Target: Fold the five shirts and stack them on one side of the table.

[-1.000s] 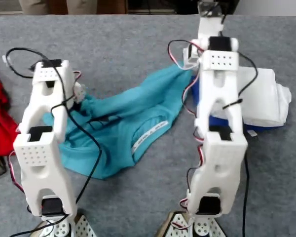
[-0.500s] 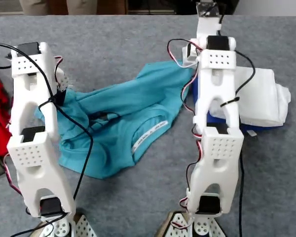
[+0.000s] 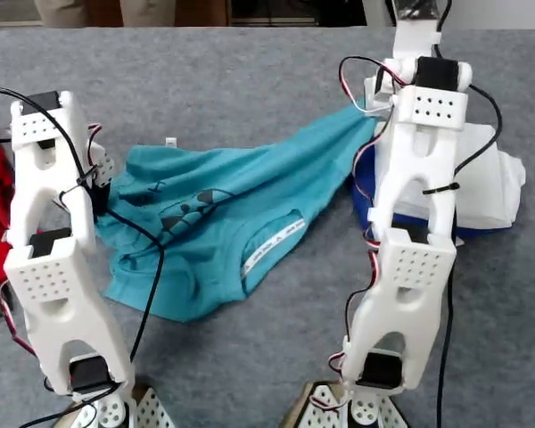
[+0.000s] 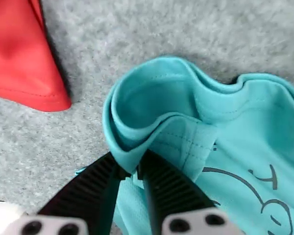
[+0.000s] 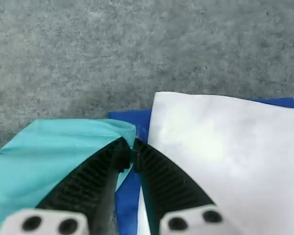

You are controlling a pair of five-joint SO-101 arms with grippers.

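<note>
At the teal shirt's (image 3: 223, 223) ends, left gripper (image 4: 130, 170) and right gripper (image 5: 132, 152) each pinch its cloth tight.
It spreads across the table (image 3: 250, 80), red shirt (image 4: 19, 54) near the left end, white shirt (image 5: 225, 147) on blue shirt (image 5: 129, 193) beside the right.

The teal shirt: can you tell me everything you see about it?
The teal shirt looks like soft knit cloth with a dark print and a white strip inside its collar. It lies rumpled on the grey table, pulled long between two grippers: the left gripper pinches a folded hem, the right gripper pinches the other end beside a blue shirt.
</note>
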